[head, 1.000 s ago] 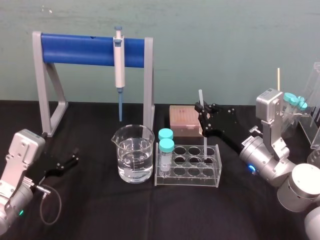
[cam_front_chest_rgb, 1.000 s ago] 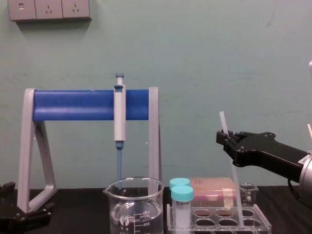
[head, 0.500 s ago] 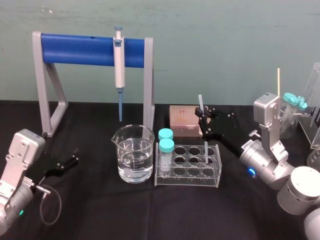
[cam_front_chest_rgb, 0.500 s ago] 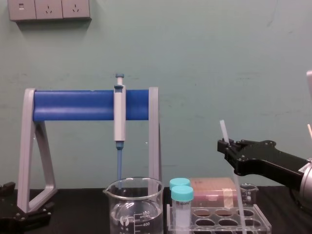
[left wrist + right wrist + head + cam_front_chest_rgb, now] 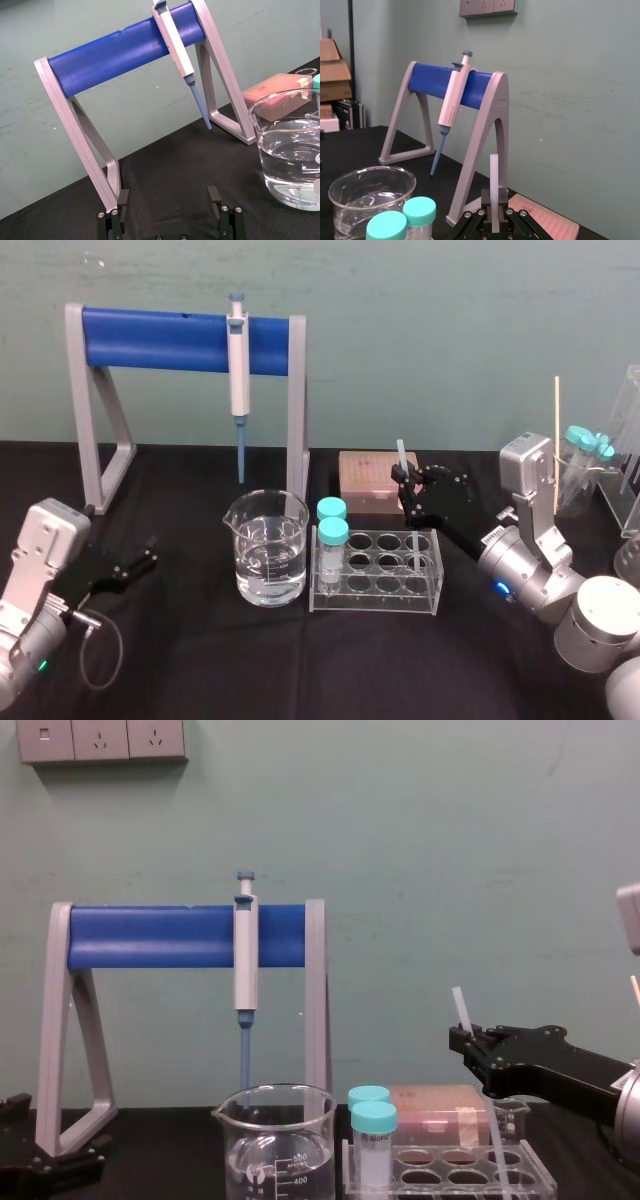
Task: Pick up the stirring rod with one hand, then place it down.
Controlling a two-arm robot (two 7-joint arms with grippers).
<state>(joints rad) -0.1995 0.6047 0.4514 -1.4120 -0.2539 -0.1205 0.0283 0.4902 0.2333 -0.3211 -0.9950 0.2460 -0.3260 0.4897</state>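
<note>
The right gripper (image 5: pixel 405 478) has its jaws clenched on the stirring rod (image 5: pixel 400 452), a little below the rod's upper end. In the right wrist view the rod (image 5: pixel 494 175) rises straight up from between them. Compared with one second ago, this gripper has come down. In the chest view the top of the rod (image 5: pixel 459 1004) was clearly higher before, and now the gripper (image 5: pixel 470 1042) hangs just above the clear tube rack (image 5: pixel 375 585). The rod is almost upright, only a little tilted, and its lower part goes down into a well on the right side of the rack. From this I judge that the picking up is finished and the placing down is now in progress, because the rod is lower but not yet let go. The left gripper (image 5: pixel 140 558) rests at the far left of the surface (image 5: pixel 300 660), its jaws released and holding nothing.
</note>
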